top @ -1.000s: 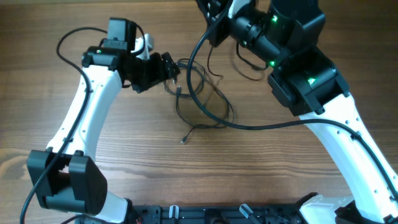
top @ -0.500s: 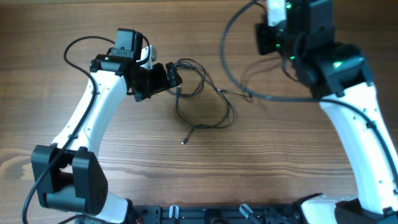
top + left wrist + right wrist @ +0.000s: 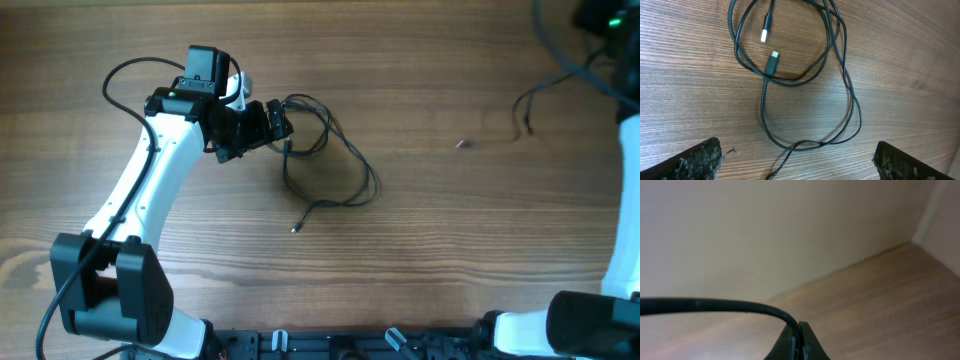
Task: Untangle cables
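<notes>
The cables (image 3: 325, 165) lie as a loose tangle of thin black loops on the wood, just right of my left gripper (image 3: 279, 122). In the left wrist view the cables (image 3: 790, 75) show two plug ends inside the upper loop. My left gripper (image 3: 800, 167) hovers open above them, its fingers (image 3: 695, 160) wide apart and touching nothing. My right gripper (image 3: 797, 342) is shut on one black cable (image 3: 715, 305), which arcs away to the left. Overhead, that pulled-off cable (image 3: 524, 106) hangs at the far right, apart from the tangle.
The right arm (image 3: 625, 150) runs along the right edge of the overhead view, its head mostly out of frame. The left arm's own thicker black cord (image 3: 120, 75) loops at the back left. Arm bases (image 3: 110, 290) stand at the front edge.
My right arm has swung from above the tangle to the far right, drawing one cable out of the bundle. The left gripper's jaws have spread fully; its arm has barely moved.
</notes>
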Robot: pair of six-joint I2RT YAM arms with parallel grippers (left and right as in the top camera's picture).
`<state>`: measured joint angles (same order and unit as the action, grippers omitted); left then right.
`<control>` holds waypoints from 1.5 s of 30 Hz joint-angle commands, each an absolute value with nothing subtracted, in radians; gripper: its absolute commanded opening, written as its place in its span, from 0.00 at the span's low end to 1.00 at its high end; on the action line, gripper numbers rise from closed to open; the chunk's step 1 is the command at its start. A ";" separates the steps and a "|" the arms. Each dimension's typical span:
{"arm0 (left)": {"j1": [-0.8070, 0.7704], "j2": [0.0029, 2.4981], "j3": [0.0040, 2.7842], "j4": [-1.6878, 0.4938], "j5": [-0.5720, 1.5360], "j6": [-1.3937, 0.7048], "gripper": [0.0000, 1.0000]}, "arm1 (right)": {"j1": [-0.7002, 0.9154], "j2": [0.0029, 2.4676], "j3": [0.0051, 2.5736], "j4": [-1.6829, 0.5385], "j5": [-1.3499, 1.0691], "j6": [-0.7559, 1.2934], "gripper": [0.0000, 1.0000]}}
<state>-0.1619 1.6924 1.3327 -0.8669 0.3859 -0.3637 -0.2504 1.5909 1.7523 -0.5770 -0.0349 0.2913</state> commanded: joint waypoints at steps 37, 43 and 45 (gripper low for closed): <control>-0.165 1.703 1.327 -0.864 0.380 -0.347 1.00 | -0.383 1.806 1.765 -0.823 -0.350 1.924 0.04; -0.165 1.703 1.327 -0.864 0.380 -0.348 1.00 | -0.331 1.811 1.751 -1.303 0.038 1.725 0.04; -0.165 1.703 1.327 -0.864 0.380 -0.348 1.00 | -0.331 1.811 1.715 -1.422 0.141 1.726 0.04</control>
